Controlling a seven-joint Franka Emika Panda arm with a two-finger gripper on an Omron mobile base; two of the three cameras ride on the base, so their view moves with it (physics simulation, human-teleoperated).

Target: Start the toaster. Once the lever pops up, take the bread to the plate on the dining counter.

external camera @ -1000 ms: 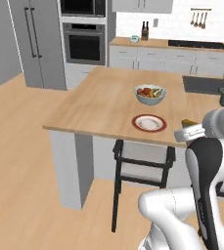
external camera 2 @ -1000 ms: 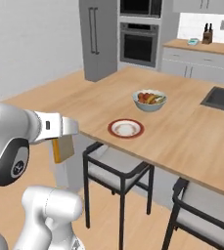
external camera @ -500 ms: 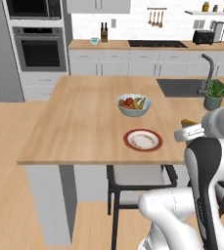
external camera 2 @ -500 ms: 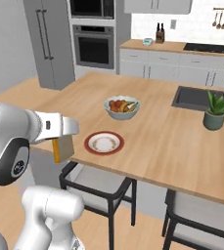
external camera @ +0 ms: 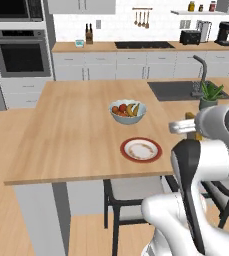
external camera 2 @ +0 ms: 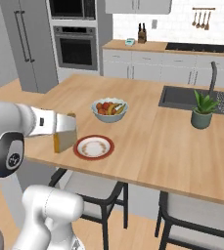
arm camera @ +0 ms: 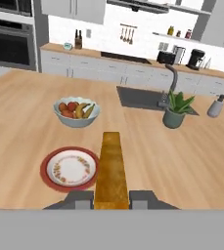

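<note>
Since a second ago the base has swung round to face the tabletop [external camera: 61, 145]; fingers [arm camera: 143, 197] pinch the bread [arm camera: 111, 171] edge-up, still short of the plate [arm camera: 69, 168] near the front edge, presumably for laying down.

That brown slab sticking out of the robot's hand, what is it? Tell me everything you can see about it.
It is the bread, a thin slice with a golden-brown crust, seen edge-on in the hand view. The gripper holds it upright, one dark finger on each side. It hangs in the air in front of the near edge of the dining counter, still short of the red-rimmed plate, not touching it. In the right base view it shows as a small tan block below the hand.
</note>
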